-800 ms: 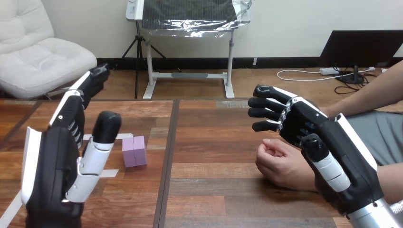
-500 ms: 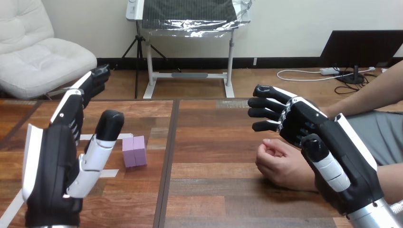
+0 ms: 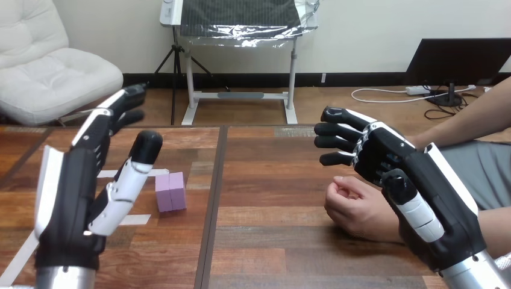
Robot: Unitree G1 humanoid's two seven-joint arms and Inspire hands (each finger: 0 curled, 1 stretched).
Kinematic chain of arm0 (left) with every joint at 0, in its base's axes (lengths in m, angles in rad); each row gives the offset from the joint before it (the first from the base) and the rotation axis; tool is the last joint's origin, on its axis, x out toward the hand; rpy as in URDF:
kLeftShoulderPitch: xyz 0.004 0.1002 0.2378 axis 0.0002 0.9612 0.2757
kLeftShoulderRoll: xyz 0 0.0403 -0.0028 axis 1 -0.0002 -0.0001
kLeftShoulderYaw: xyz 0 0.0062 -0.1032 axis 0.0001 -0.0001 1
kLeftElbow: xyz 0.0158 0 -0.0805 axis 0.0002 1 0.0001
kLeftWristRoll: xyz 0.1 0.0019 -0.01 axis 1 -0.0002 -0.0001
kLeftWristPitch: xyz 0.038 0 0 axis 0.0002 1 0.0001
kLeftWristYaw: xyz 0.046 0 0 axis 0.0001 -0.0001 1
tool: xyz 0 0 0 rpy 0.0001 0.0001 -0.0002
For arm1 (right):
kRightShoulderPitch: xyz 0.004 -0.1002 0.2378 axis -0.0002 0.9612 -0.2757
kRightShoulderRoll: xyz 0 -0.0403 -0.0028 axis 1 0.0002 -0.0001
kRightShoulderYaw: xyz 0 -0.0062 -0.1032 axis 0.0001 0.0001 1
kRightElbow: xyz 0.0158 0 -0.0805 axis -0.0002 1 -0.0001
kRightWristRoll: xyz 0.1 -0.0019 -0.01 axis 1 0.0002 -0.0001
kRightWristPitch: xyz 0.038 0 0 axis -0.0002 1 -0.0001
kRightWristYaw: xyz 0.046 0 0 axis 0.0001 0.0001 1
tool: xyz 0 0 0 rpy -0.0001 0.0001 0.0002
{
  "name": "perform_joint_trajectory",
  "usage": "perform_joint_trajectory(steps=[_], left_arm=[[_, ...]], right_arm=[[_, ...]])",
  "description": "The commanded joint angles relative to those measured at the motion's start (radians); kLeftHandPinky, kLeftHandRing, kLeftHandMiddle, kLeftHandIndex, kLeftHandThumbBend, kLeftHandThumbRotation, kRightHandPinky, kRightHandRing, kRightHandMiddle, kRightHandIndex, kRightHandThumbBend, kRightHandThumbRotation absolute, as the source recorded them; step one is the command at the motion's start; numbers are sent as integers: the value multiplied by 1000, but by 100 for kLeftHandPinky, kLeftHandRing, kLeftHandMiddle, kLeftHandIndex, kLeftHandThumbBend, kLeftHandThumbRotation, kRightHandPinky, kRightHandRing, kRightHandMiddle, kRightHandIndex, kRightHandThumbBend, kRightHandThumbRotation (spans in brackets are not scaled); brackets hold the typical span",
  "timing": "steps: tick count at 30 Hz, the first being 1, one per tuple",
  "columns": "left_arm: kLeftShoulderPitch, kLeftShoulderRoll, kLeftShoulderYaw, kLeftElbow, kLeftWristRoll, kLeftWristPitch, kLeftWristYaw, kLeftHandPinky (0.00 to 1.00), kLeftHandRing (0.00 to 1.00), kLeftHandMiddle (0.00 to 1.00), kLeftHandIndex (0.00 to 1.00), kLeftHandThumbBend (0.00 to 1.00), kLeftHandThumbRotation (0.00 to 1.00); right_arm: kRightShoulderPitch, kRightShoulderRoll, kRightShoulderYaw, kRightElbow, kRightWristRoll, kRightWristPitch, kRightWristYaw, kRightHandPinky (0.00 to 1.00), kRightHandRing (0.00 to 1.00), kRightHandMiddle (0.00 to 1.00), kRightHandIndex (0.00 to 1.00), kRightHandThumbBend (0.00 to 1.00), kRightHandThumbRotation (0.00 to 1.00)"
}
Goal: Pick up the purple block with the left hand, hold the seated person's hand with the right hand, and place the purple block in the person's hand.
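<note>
The purple block (image 3: 170, 191) rests on the wooden table (image 3: 271, 241), left of the centre seam. My left hand (image 3: 81, 192) hovers above the table just left of the block, fingers straight and thumb spread, open and holding nothing. My right hand (image 3: 391, 174) is raised at the right with relaxed fingers, open, above and partly in front of the person's hand (image 3: 355, 208). That hand lies loosely curled on the table at the right. My right hand does not touch it.
White tape strips (image 3: 135, 220) lie on the table around the block. The person's forearm (image 3: 476, 117) comes in from the right edge. A dark seam (image 3: 212, 205) runs down the table's middle.
My left hand has sunk a little and shifted right and forward, toward the block. The right hand, the block and the person's hand have stayed still.
</note>
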Motion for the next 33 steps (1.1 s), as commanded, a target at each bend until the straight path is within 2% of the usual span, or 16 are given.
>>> perform_joint_trajectory(steps=[1, 5, 10, 15, 20, 25, 33], left_arm=[[-87, 46, 16, 63, 27, -4, -15, 59, 78, 84, 81, 48, 79], [-108, 68, 19, 85, 51, 39, -29, 60, 79, 85, 82, 48, 77], [-134, 91, 19, 121, 69, 53, -40, 61, 79, 85, 84, 48, 72], [-163, 119, 16, 150, 100, 91, -55, 64, 81, 85, 85, 48, 69], [-196, 131, 14, 192, 112, 105, -57, 70, 82, 86, 85, 48, 65], [-228, 140, 10, 237, 114, 118, -58, 73, 83, 86, 85, 52, 64], [-283, 162, -4, 301, 134, 172, -73, 77, 86, 88, 85, 56, 63]], right_arm=[[-73, 1, -17, -11, 1, -14, -11, 74, 80, 81, 83, 100, 84], [-75, 2, -17, -6, 1, -18, -10, 73, 80, 81, 83, 100, 84], [-79, 2, -18, -1, 3, -20, -7, 73, 80, 81, 83, 100, 84], [-81, 1, -19, 0, -1, -23, -8, 73, 80, 81, 83, 100, 84], [-84, -1, -20, 1, -4, -21, -9, 72, 80, 81, 83, 100, 84], [-87, -2, -21, 5, -3, -23, -7, 72, 80, 81, 83, 100, 84], [-94, -2, -23, 18, -4, -29, -5, 72, 80, 80, 83, 100, 84]])
